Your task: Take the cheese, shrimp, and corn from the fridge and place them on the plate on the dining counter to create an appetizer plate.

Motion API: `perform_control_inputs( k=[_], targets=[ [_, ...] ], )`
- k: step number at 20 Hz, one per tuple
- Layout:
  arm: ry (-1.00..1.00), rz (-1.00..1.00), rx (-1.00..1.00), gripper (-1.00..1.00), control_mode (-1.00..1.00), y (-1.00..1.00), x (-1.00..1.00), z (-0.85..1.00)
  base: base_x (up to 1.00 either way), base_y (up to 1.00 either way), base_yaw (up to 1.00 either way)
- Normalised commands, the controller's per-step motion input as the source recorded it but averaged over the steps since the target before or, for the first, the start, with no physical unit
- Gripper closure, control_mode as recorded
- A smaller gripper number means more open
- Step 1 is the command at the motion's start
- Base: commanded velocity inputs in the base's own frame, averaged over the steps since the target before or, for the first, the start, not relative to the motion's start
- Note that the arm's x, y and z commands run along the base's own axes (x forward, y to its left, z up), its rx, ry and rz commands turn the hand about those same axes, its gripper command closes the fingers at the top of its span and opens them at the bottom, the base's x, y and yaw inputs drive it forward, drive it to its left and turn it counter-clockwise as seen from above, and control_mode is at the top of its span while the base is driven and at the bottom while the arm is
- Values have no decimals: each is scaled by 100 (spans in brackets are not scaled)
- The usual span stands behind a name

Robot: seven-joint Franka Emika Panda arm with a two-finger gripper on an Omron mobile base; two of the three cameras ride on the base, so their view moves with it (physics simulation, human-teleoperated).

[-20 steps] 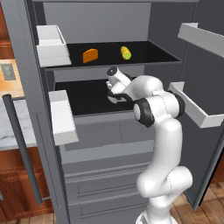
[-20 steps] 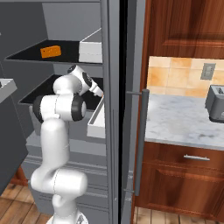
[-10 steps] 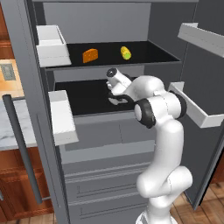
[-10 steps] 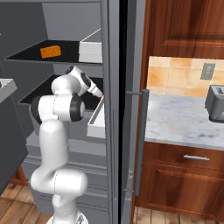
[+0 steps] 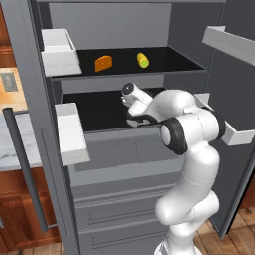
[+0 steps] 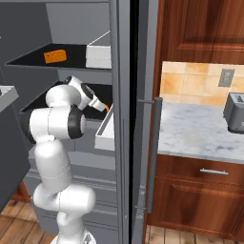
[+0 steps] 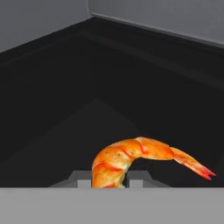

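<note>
Jaws just closed on the shrimp (image 7: 131,159), bottom centre of hand view, pinching its thick end. Grasp looks done; carry it out of the fridge next. Cheese (image 5: 103,63), corn (image 5: 143,60) untouched.

Upper black shelf (image 5: 169,60) of the fridge (image 5: 114,25) carries the cheese (image 5: 103,63) at centre-left and the corn (image 5: 143,60) just right of it, well apart, while the gripper holds the shrimp off the lower black shelf (image 5: 102,107).

Even flat rendered light, soft faint shadows, dark shelf interiors, no glare, slightly soft detail
</note>
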Motion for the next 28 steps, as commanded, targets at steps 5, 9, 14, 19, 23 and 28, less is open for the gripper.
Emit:
perform_control_inputs(
  k=[5, 9, 14, 19, 23, 28],
  targets=[
    [12, 3, 19, 100, -100, 0, -57, 56, 0, 0, 0],
    [7, 9, 8, 100, -100, 10, -83, 26, 0, 0, 0],
    [0, 10, 1, 100, -100, 17, -99, 3, 0, 0, 0],
    [3, 14, 1, 100, -100, 15, -96, 32, 0, 0, 0],
    [14, 23, 3, 100, -100, 9, -52, 46, 0, 0, 0],
    [18, 22, 1, 100, -100, 3, -22, 20, 0, 0, 0]
  ],
)
